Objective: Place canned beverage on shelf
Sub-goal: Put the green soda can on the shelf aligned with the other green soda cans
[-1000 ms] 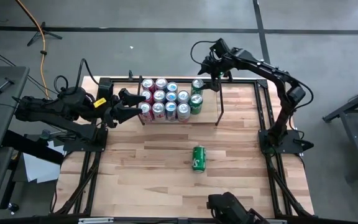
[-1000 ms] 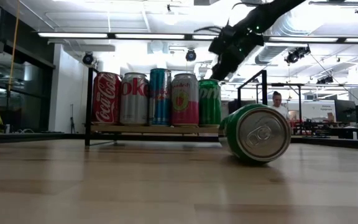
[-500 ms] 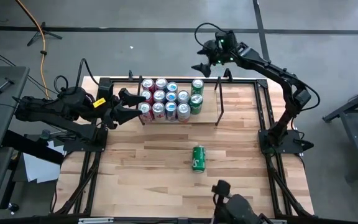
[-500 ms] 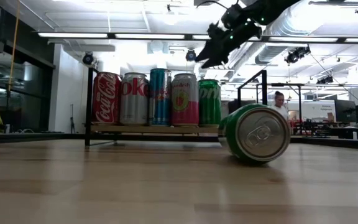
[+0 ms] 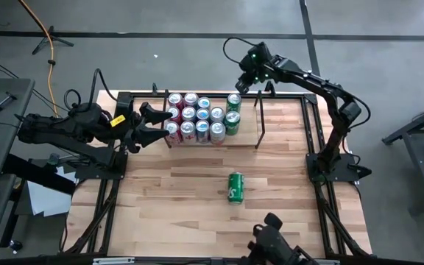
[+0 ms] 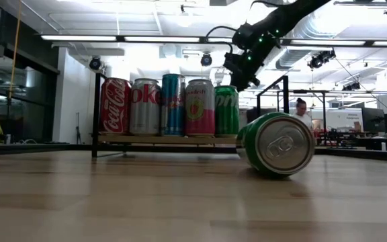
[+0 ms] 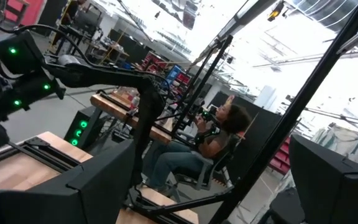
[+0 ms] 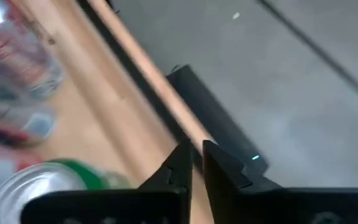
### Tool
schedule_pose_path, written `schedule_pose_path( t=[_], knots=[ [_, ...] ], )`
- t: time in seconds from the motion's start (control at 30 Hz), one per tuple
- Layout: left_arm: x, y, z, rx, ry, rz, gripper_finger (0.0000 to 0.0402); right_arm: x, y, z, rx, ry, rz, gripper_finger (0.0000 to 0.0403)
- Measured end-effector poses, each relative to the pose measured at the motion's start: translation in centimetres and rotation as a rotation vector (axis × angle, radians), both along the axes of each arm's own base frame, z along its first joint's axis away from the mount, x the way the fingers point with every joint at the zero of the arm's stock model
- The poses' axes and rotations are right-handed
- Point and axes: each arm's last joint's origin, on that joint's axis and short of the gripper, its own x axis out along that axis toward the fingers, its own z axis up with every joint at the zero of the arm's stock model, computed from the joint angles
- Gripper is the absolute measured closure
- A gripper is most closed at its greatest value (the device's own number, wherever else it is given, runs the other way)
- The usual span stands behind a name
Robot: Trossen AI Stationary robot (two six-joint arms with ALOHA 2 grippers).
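Observation:
A green can point(image 5: 235, 187) lies on its side on the wooden table, near its middle; in the low view its lid end point(image 6: 284, 145) faces the camera. The shelf point(image 5: 258, 126) stands at the table's far side, and several upright cans point(image 5: 196, 118) fill its left part, two of them green point(image 5: 232, 112). My right gripper point(image 5: 240, 86) hangs shut over the far edge beside those green cans, pointing slantwise down, with nothing between its fingers point(image 8: 194, 163). My left gripper point(image 5: 155, 118) waits open at the shelf's left end, also empty point(image 7: 216, 177).
A black frame point(image 5: 311, 121) edges the table. The shelf's right part point(image 5: 247, 132) is bare wood. A dark device point(image 5: 274, 246) sits at the near edge. Beyond the table, a seated person point(image 7: 219, 134) shows in the room.
My right gripper rose and rolled above the far edge with its fingers spread, then came back down toward the green cans on the shelf and shut on nothing. The cans and my left gripper have kept still.

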Motion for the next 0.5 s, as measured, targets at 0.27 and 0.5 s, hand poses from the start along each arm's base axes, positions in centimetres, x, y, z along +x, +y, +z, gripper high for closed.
schedule_pose_path(
  t=[0.27, 0.5],
  knots=[
    [0.0, 0.0, 0.0, 0.022, 0.005, 0.015, 0.0067, 0.3, 1.4, -0.7, 0.166, -0.007, 0.043, 0.0398],
    [0.0, 0.0, -0.2, 0.025, 0.021, 0.023, 0.0067, 1.5, 2.7, -0.6, 0.168, -0.009, 0.081, 0.04]
  ],
)
